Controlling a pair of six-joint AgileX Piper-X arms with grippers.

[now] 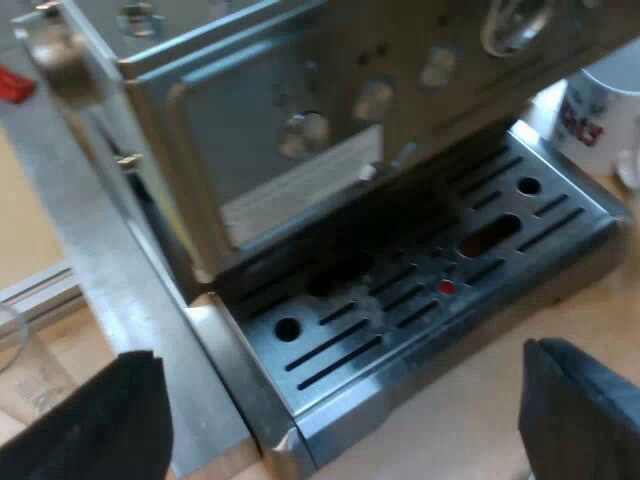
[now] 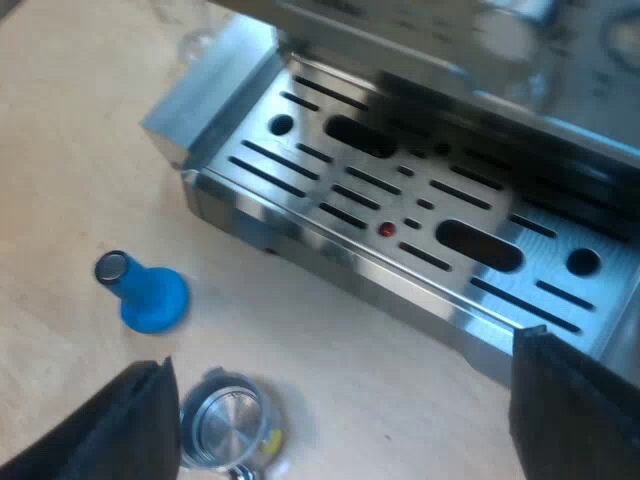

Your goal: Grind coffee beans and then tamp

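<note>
My left gripper [image 1: 338, 355] hangs open over the front edge of the espresso machine's [image 1: 300, 100] slotted drip tray [image 1: 400, 390], nothing between its fingers. My right gripper [image 2: 342, 350] is open too, above the wooden table just in front of the drip tray [image 2: 330, 250]. A blue tamper [image 2: 150, 295] stands upright on the table, a short way from the tray. Close to one of my right fingers [image 2: 110, 430] sits the round metal basket of the holder [image 2: 225, 425], open side up; its handle is hidden.
A white mug [image 1: 600, 105] with a red print stands beside the machine. A clear measuring glass [image 1: 20, 370] rests on the table by the machine's other side. A small red piece [image 1: 10, 85] shows high on the machine's side.
</note>
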